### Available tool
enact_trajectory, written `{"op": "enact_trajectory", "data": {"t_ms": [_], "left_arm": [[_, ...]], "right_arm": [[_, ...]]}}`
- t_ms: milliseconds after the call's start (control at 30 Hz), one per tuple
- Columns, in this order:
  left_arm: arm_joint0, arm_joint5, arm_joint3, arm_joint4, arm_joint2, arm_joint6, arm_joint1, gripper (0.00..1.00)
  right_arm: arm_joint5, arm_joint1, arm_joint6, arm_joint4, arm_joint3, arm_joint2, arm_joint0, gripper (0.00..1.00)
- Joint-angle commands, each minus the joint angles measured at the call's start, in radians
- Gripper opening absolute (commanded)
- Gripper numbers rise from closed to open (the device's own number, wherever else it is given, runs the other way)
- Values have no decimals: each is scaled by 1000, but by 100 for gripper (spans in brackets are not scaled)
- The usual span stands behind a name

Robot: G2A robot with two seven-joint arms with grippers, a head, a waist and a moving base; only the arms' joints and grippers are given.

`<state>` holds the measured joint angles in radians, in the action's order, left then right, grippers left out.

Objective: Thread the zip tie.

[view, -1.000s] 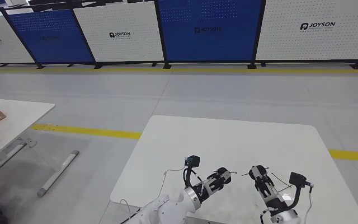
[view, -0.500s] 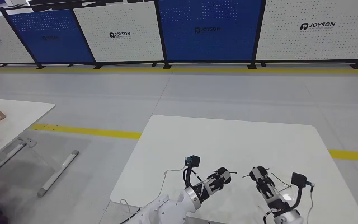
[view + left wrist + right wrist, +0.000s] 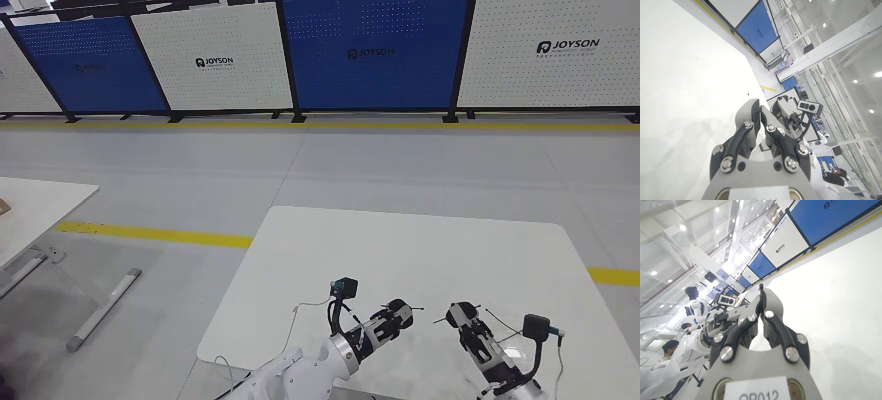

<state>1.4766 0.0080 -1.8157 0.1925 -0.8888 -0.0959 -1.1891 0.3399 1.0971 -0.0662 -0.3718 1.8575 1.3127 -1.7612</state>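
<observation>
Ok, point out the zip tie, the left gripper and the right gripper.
zip tie (image 3: 760, 286): right wrist view, on the black end sticking out past the fingertips.
left gripper (image 3: 759, 106): left wrist view, midway between its closed fingertips.
right gripper (image 3: 762, 295): right wrist view, midway between its closed fingertips.

Desk (image 3: 420, 240): white top, rounded corners.
Floor (image 3: 300, 165): smooth, pale grey.
Yellow floor line (image 3: 150, 234): runs across the floor, meeting the desk's left edge and showing again past its right edge.
Partition row (image 3: 375, 50): blue and white perforated panels in black frames, alternating, well beyond the desk's far edge.
Second table (image 3: 30, 210): white, off the desk's left edge, on pale legs.
Ceiling lamps (image 3: 683, 227): round, lit, set among white beams.
</observation>
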Motion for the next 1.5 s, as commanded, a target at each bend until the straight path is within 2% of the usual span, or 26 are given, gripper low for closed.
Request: {"op": "enact_trajectory", "data": {"t_ms": [0, 233, 400, 467, 567, 800, 1133, 1467], "left_arm": [[0, 0, 0, 0, 0, 0, 0, 0], [0, 0, 0, 0, 0, 0, 0, 0], [0, 0, 0, 0, 0, 0, 0, 0], [0, 0, 0, 0, 0, 0, 0, 0], [0, 0, 0, 0, 0, 0, 0, 0], [0, 0, 0, 0, 0, 0, 0, 0], [0, 0, 0, 0, 0, 0, 0, 0], [0, 0, 0, 0, 0, 0, 0, 0]], "right_arm": [[-8, 2, 8, 7, 0, -2, 3, 0], [-85, 26, 199, -87, -21, -74, 26, 0], [-111, 37, 268, -151, -43, -109, 24, 0], [-108, 38, 262, -160, -37, -112, 18, 0], [-81, 38, 213, -110, -17, -108, 8, 0], [-81, 38, 213, -110, -17, -108, 8, 0], [-110, 52, 271, -110, -42, -110, 40, 0], [-123, 55, 248, -116, -44, -117, 47, 0]]}}
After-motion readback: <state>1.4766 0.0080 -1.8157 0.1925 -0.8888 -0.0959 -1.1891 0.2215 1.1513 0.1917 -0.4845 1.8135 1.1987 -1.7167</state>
